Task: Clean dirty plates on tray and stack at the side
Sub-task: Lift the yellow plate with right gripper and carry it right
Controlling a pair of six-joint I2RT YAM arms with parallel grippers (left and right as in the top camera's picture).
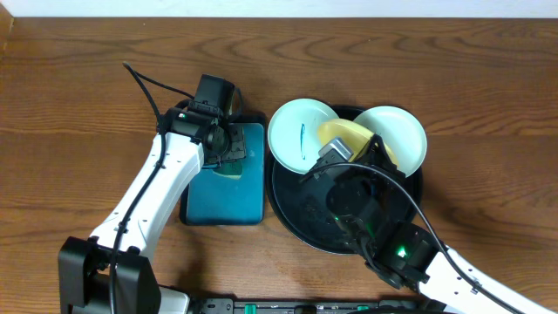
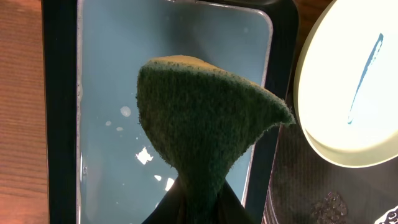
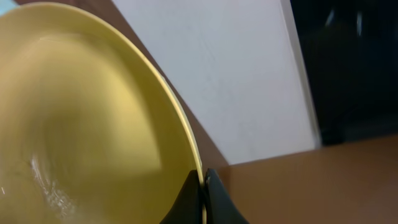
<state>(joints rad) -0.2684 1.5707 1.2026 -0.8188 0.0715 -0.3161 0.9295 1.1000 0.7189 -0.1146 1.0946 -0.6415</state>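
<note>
Tabletop is brown wood grain. A white wall strip runs along its far edge. The right wrist view shows the same wall, plus a dark patch upper right that I can't make out.

Left hand is clamped on a green sponge with a yellow top edge, hanging over the teal tray. That tray has a black rim and a wet, shiny floor with a few droplets. The black tray sits just right of it; I can't tell if the rims touch.

Right hand is pinched shut on the rim of the yellow plate. The plate is tilted up over the far part of the black tray, between the two mint plates. The left mint plate carries a teal scribble and overhangs the tray's far-left rim. The right mint plate sits at the far-right rim.
</note>
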